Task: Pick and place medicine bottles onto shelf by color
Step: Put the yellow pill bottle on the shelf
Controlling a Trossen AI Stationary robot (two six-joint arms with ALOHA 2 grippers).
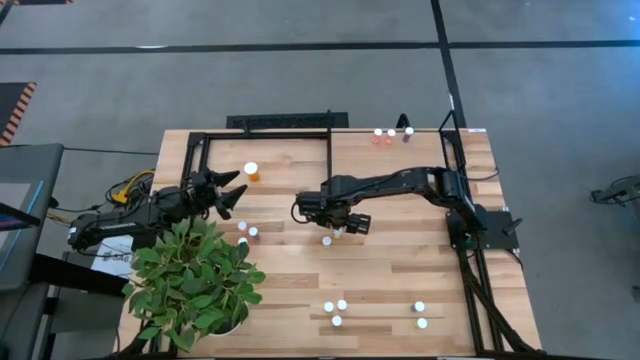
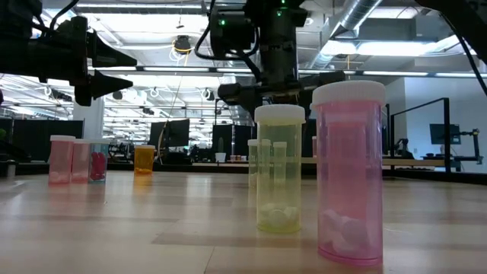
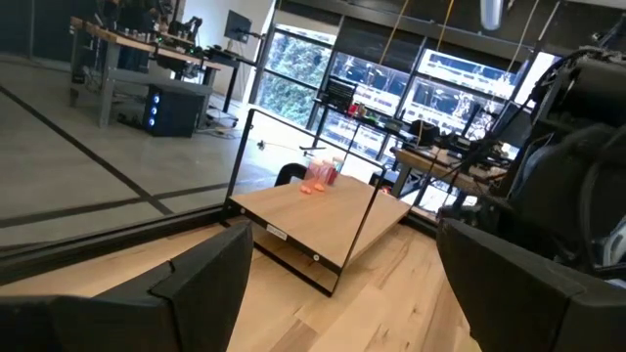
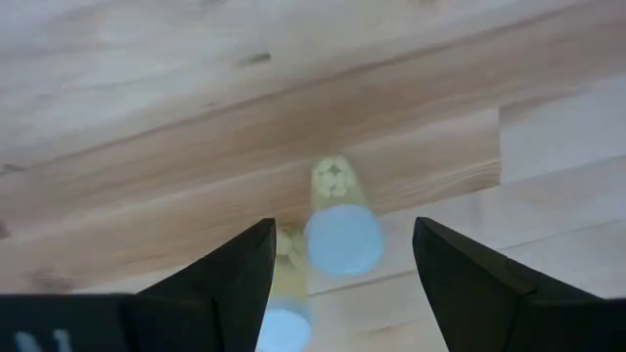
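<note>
Hovering my right gripper (image 1: 343,228) over the middle of the table in the high view, I keep its fingers spread with nothing between them, just above two white-capped bottles (image 1: 327,240) at the frame's centre. To do this pick well I judge I should centre one cap between the fingers before dropping, since a neighbour stands touching or just beside it and could be knocked over. My left gripper (image 1: 232,192) waits wide and empty at the left, near the large orange bottle (image 1: 251,172). The shelf (image 1: 390,160), a smooth pale board in black bars, holds three small bottles at its upper edge.

In the low view, a clear pink bottle (image 2: 350,173) and a yellow-green one (image 2: 279,169) stand upright in the foreground right, ribbed white caps on, pills heaped at the bottom; thin plastic cylinders, likely slick.

The left wrist view shows the shelf (image 3: 323,220) at centre with pink bottles (image 3: 321,174) on its far end.

The right wrist view looks down on a round pale cap (image 4: 343,241) at lower centre, between my dark fingers (image 4: 230,275), a second cap (image 4: 284,323) beside it, on grained wooden planks.
</note>
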